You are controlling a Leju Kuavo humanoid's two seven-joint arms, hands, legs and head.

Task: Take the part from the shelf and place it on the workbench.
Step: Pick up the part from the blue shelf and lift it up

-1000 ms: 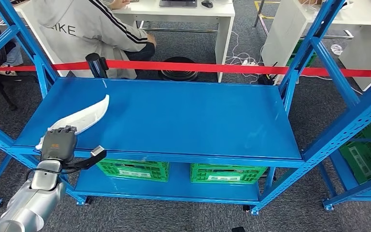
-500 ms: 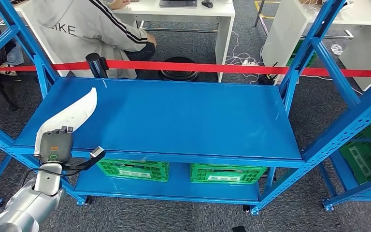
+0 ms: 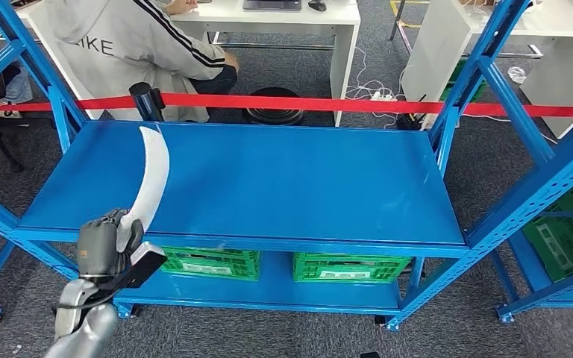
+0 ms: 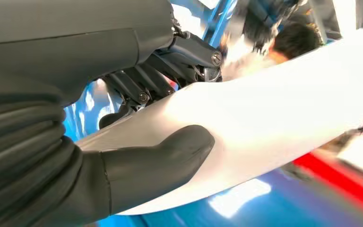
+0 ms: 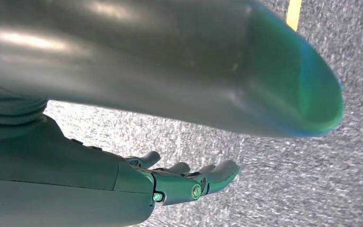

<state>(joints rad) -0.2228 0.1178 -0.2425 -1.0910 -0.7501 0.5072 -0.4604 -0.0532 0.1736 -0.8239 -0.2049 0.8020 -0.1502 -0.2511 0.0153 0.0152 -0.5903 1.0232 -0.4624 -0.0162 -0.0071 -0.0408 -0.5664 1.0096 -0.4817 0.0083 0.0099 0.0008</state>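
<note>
One white curved part (image 3: 151,175), gripped at its lower end by the left hand (image 3: 104,242) at the front left edge of the blue shelf (image 3: 283,186), standing nearly upright over the shelf top. In the left wrist view the thumb (image 4: 160,165) presses against the part's pale face. Behind the shelf, left: a seated person (image 3: 130,45) in a grey hooded top lettered "IKE". Red barrier tape (image 3: 306,103) spans the rear. Two green crates (image 3: 209,262) on the lower tier. Right hand (image 5: 189,182): fingers apart, holding nothing, above grey carpet (image 5: 312,156).
</note>
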